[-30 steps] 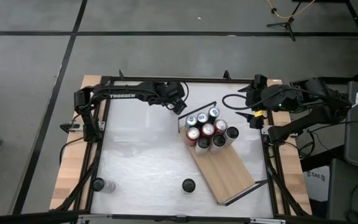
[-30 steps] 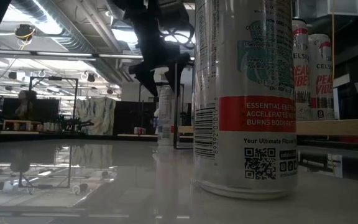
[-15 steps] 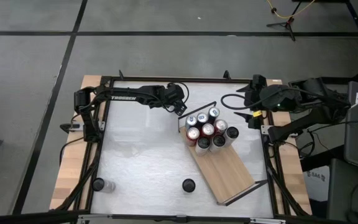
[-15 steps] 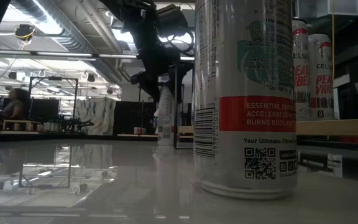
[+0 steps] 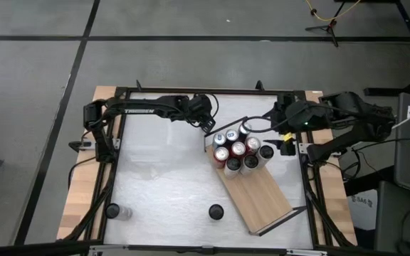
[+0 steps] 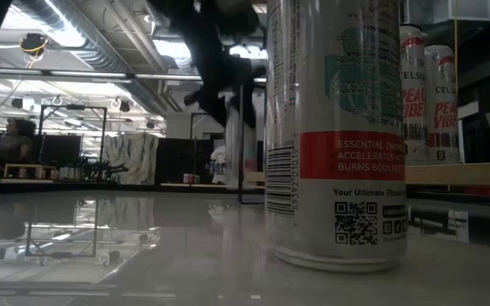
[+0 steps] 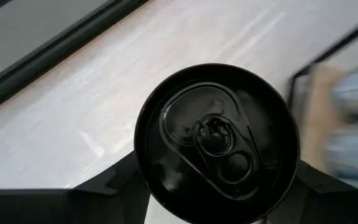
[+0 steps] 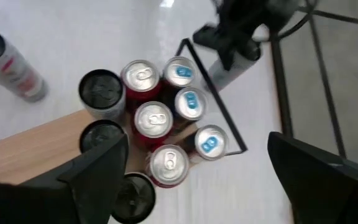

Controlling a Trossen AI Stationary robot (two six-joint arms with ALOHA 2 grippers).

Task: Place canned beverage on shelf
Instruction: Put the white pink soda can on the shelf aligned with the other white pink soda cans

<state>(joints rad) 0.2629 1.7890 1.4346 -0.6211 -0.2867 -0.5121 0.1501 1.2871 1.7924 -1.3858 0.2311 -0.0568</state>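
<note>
Left gripper (image 7: 213,199): we find its fingers pinching a black-topped can (image 7: 215,142) beside the shelf (image 5: 258,193) rail. Right gripper (image 8: 191,186): we note it spread wide, empty, above the shelf's cans.

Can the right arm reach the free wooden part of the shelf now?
Probably yes. The right pincer hovers open beside the can cluster, and the shelf board past the cans is bare.

We are in an industrial-looking robotics lab or workshop. A white table (image 5: 162,178) in a black metal frame stands on a grey concrete floor (image 5: 34,85) marked with dark lines. Beyond it, exposed silver ducting (image 6: 75,38) and strip lights run along the ceiling, and a person (image 6: 11,146) sits at a distant bench among equipment.
</note>
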